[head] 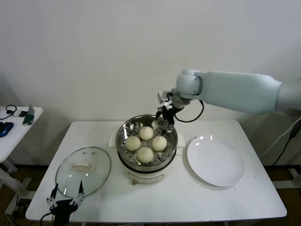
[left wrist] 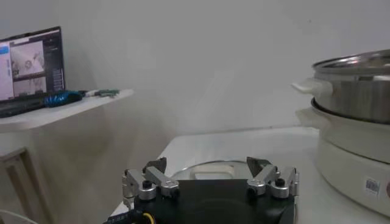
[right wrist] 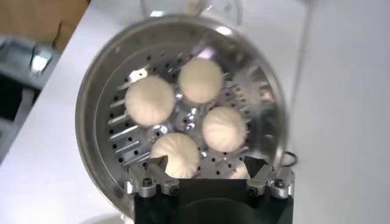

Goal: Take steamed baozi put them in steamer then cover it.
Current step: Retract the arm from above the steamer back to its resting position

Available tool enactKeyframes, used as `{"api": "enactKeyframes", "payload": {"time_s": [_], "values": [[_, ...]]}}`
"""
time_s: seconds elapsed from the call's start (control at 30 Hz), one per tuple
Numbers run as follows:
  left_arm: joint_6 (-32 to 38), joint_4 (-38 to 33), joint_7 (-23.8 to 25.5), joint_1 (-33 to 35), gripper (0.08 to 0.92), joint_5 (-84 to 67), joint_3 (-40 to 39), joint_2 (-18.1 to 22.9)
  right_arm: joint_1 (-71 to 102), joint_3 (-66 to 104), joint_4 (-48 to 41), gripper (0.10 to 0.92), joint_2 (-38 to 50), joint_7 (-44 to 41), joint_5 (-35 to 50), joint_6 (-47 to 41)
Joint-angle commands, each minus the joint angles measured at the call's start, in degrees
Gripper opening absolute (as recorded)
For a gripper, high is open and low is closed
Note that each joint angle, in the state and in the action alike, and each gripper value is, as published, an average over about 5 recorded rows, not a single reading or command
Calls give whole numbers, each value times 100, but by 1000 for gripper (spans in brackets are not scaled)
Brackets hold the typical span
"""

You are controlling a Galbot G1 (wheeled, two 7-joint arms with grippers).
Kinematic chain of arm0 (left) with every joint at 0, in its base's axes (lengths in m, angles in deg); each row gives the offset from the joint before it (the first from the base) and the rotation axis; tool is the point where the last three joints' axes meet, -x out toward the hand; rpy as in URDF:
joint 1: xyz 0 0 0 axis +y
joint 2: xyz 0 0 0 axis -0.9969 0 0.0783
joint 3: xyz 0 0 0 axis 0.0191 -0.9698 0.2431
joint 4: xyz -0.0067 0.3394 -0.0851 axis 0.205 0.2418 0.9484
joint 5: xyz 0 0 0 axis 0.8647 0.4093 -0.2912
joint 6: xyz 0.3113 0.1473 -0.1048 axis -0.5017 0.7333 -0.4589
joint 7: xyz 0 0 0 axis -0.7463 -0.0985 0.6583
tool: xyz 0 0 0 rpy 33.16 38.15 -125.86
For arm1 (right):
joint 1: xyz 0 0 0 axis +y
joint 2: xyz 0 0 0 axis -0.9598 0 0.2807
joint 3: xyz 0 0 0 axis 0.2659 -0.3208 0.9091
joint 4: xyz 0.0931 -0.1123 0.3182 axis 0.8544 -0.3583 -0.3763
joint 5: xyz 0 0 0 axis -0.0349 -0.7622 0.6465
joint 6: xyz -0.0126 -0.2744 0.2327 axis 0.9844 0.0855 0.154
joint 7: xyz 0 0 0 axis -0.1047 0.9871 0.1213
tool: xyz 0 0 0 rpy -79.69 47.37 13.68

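Several cream-white baozi (head: 146,142) lie on the perforated tray of the steel steamer (head: 123,136), which stands on its white base mid-table. In the right wrist view the baozi (right wrist: 150,100) sit inside the steamer (right wrist: 97,91). My right gripper (head: 167,116) hovers open and empty just above the steamer's far rim; it also shows in the right wrist view (right wrist: 209,168). The glass cover (head: 83,172) with its cream handle lies flat on the table left of the steamer. My left gripper (head: 67,194) is open and empty at the cover's near edge; the left wrist view shows it (left wrist: 211,171) facing the cover (left wrist: 210,170).
An empty flat white plate (head: 216,161) lies right of the steamer. A side table (head: 14,127) with a laptop (left wrist: 30,70) and small items stands at the far left. The steamer's white base (left wrist: 353,155) rises at the edge of the left wrist view.
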Motion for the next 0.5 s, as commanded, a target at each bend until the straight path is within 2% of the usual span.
{"api": "enactKeyframes", "payload": {"time_s": [0.03,0.27,0.5], "values": [[50,-37,-12,0,823,-65,-16,-65,326,1613,497,823,1812,1741,1122,-276],[-26,-137,82,-89,823,12,-64,-143,3138,4348,1222,823,2957,4180,955,-94],[-76,-139,156,-249,823,48,-33,-229,7100,7796,1788,823,3482,4957,343,593]]}}
